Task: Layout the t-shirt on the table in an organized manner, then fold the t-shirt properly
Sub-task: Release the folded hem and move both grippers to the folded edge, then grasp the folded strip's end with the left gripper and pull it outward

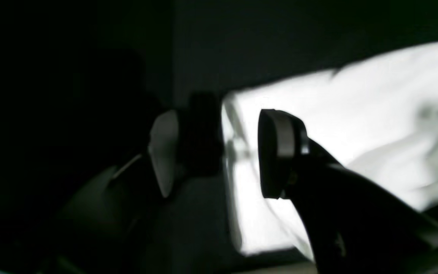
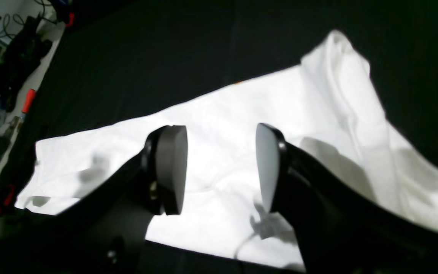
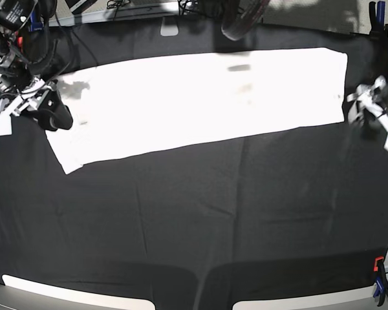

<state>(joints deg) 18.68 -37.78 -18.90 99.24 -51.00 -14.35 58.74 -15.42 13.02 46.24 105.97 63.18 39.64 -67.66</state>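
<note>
**Shirt lies as a long band across the far worktop, one tool at each end**

The shirt (image 3: 200, 100) lies flat on the black worktop (image 3: 194, 219) as a long white strip, plain side up with no print visible. It looks already folded lengthwise, sleeves tucked in. Its long axis runs side to side along the far edge, tilting slightly so that one end sits nearer the far right corner as the base view shows it, and the other end drops a little toward the middle on that view's left.

The right tool (image 2: 221, 167) hangs over the band's end at the base view's left. Its jaws are released and spread, with nothing between them; the wrist view shows cloth beneath the gap and stretching away ahead. The left tool (image 1: 219, 152) sits just off the opposite short edge, also released and holding nothing. In its wrist view the shirt's edge falls in the gap between the jaws, and the cloth runs away beyond that.

So the coming move turns on the band's length: each arm is nearest its own end, and the shirt lies between them. Judging by this, the layout and lengthwise fold are done and a crosswise fold remains, one end carried along the long axis over the other. Both arms are equally well placed. The risk is a thin pinch that lifts only the top layer.
</note>
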